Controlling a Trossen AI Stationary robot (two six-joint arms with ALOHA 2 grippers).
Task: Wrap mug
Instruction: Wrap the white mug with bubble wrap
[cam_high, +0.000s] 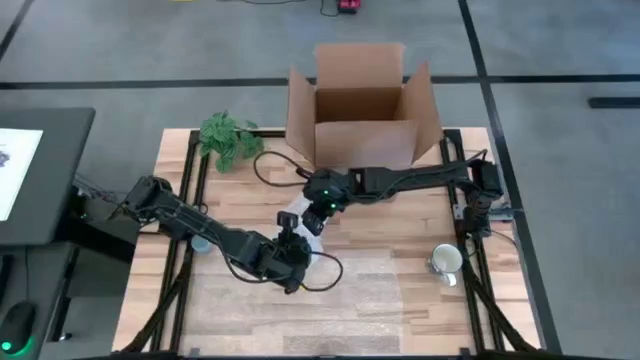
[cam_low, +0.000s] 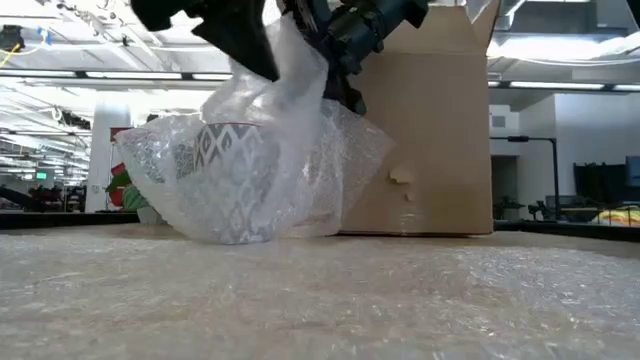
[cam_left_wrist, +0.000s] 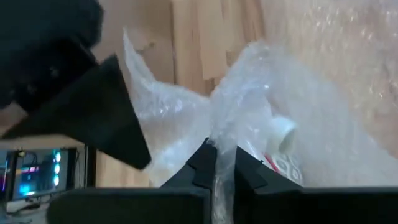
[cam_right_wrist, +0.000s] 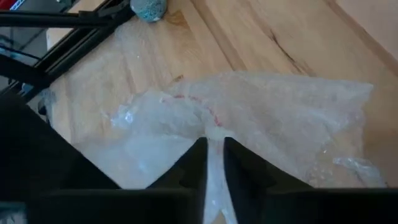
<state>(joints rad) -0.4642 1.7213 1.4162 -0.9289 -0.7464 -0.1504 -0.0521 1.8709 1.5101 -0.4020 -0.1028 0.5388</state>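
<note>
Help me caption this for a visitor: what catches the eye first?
Mid-table, both arms meet over a patterned mug bundled in bubble wrap; the left end effector and right end effector each pinch a fold of the wrap. Behind stands an open cardboard box, with a spare mug by the table's right edge.

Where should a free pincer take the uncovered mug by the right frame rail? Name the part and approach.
Take the mug by its rim from straight above. It seems to stand upright with its mouth open to the overhead camera, apart from the bubble wrap.
</note>
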